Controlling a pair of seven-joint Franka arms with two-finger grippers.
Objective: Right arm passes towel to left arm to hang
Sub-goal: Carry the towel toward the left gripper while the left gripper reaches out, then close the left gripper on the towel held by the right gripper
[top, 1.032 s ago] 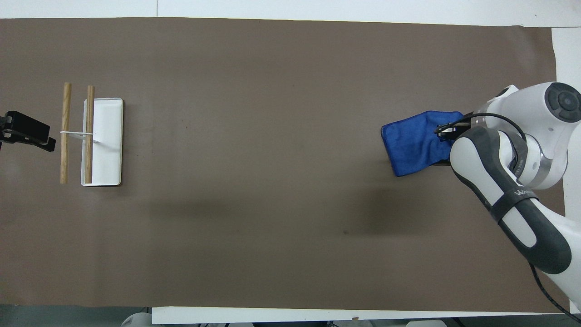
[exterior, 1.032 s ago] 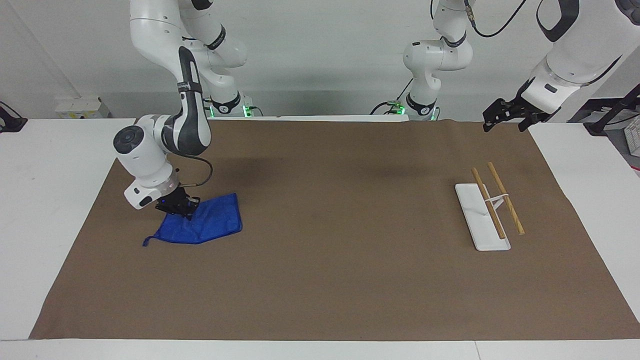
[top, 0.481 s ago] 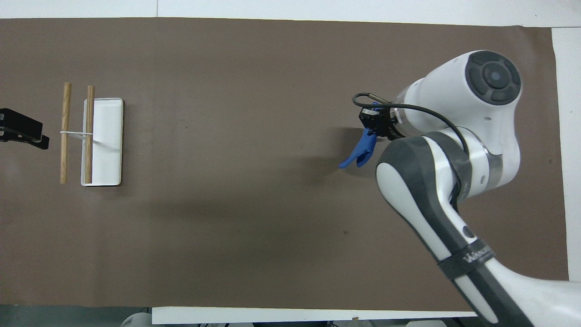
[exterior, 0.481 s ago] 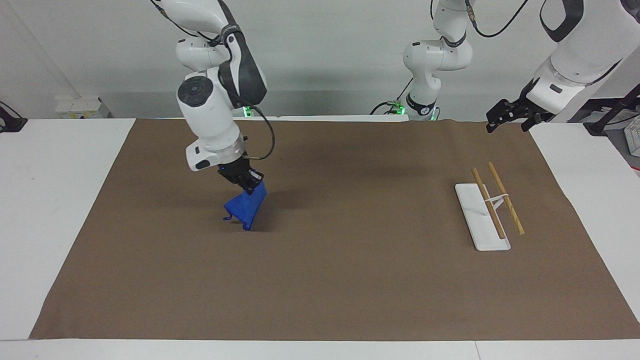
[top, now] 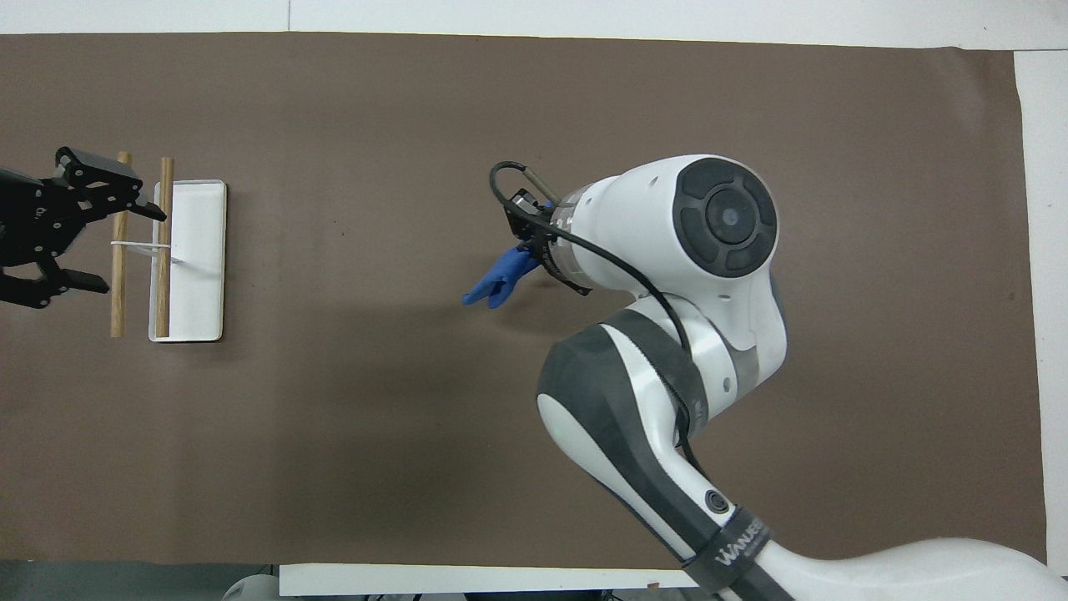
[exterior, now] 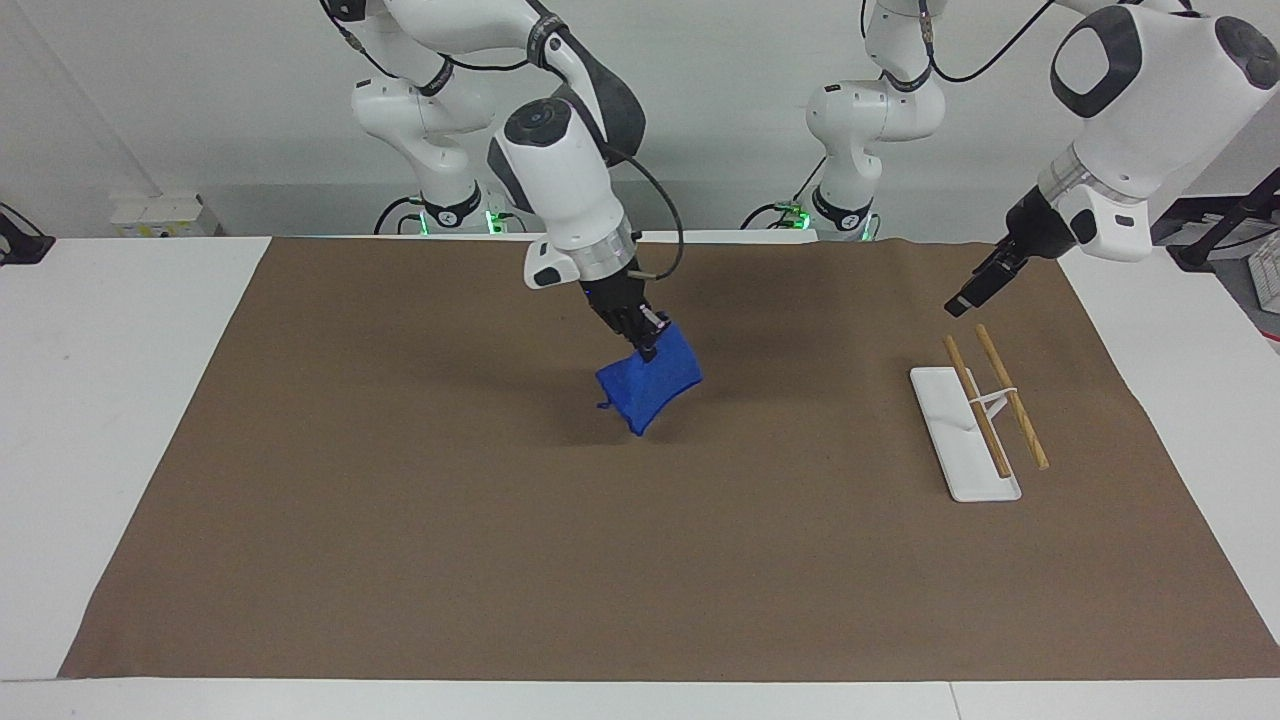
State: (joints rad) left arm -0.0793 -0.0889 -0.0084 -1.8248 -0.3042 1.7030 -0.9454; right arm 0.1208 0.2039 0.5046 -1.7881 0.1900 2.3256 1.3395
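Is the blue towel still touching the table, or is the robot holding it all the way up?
Apart. In the facing view the towel hangs from the right gripper, with bare brown mat and its shadow showing below its lowest corner.

The towel (exterior: 650,388) is soft blue cloth with a matt, slightly napped surface, creased where it hangs. The rack (exterior: 978,418) has two bare wooden rods (exterior: 1011,395) of light, unvarnished look over a smooth white base (exterior: 950,430), probably plastic, faintly glossy. A matt brown paper-like sheet (exterior: 640,560) covers the smooth white tabletop (exterior: 110,400). Arm shells are glossy white and dark grey plastic; both grippers look matt black.
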